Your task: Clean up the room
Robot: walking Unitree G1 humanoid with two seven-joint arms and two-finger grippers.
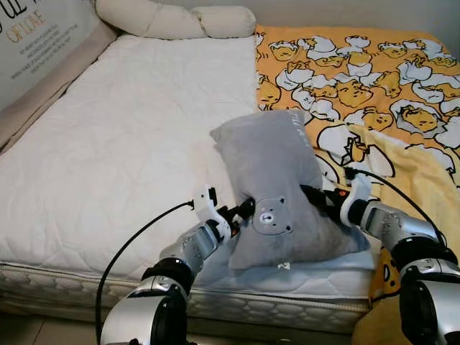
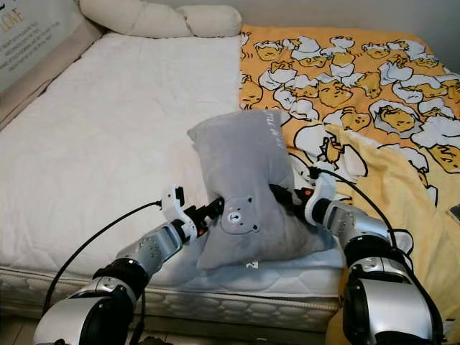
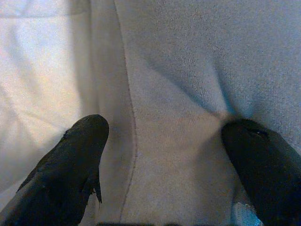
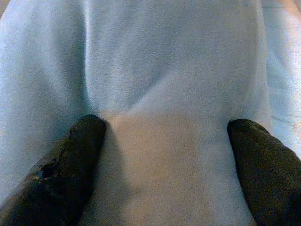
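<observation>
Left eye view: a soft grey fleece pillow with a bear-face patch (image 1: 277,190) is being held tilted above the near edge of the white quilted mattress (image 1: 122,144), pressed between the left gripper (image 1: 241,210) and right gripper (image 1: 322,198), whose fingers (image 3: 75,160) are spread wide, denting the fabric from either side.

A long cream bolster cushion (image 1: 176,20) lies along the head of the bed. A pale board with lettering (image 1: 39,39) leans beside the white quilted mattress (image 1: 108,151).
</observation>
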